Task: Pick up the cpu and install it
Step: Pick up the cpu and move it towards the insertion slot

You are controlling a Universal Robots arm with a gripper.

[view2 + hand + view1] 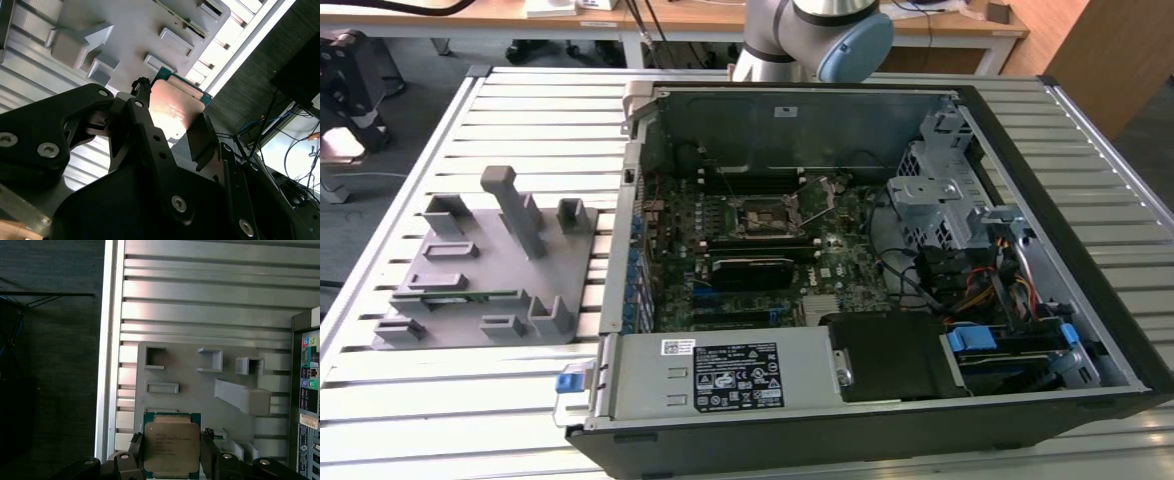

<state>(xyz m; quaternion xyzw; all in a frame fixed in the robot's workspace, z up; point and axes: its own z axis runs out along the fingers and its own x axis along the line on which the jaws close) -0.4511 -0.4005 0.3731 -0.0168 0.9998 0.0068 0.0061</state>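
Your gripper (171,452) is pinching the small flat square cpu with a silver-grey metal lid and a thin green edge (171,446). In both wrist views the black fingers (206,452) press on two opposite sides of it, and the lid faces the first wrist camera. The chip hangs over one end of the pale grey moulded fixture tray (200,390), which lies on the slatted aluminium table (534,110) beside the open black computer case (1067,200). It looks clear of the tray's pockets, though you cannot tell by how much. The black square socket with its metal frame (763,215) sits on the motherboard inside the case, well apart from the tray.

Expect the chip to be light and completely stiff, so it will not sag or flex in the grip. The smooth metal lid and thin board edges give the pads little to bite on, so it could slide or twist if bumped. Treat the underside as the fragile part: the contact face should touch nothing, and a knock on a corner could chip the board. The edges are the right place to hold it, as it is held now, square and centred between the pads, with firm but modest pressure and the chip kept level.
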